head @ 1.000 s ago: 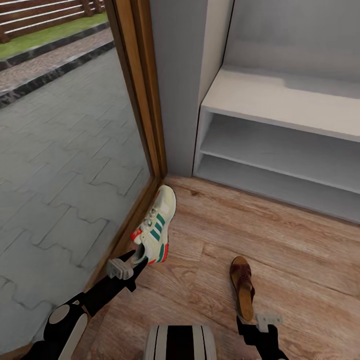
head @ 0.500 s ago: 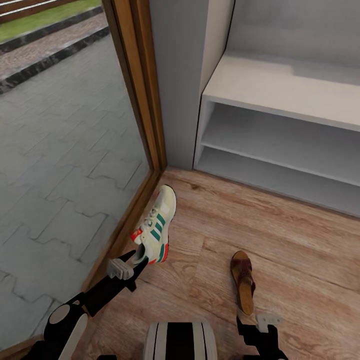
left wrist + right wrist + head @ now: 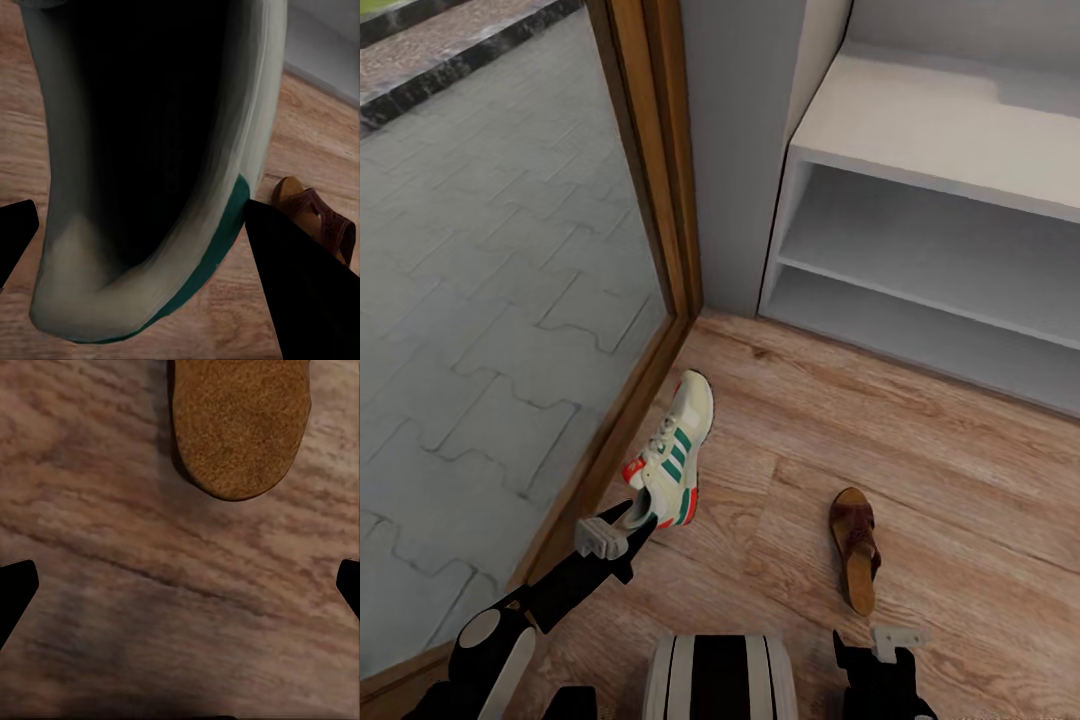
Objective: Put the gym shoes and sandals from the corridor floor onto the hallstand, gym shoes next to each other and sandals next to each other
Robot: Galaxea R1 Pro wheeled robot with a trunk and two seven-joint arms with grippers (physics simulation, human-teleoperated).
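At the far right of the head view stands the white hallstand (image 3: 920, 135), low and wide, with a flat top and two long open compartments, both holding nothing. Before it spreads the corridor floor (image 3: 960, 480) of light brown planks. One gym shoe (image 3: 672, 455) is lifted beside the wooden door frame (image 3: 665, 150), its toe pointing away from the robot; the left gripper (image 3: 636, 517) is closed across the heel of it, one finger (image 3: 307, 289) on each side, near the green-edged sole. One sandal (image 3: 855, 545) lies flat on the floor, well apart from the shoe. The right gripper (image 3: 180, 585) hangs just behind the sandal's heel, jaws spread wide, gripping nothing.
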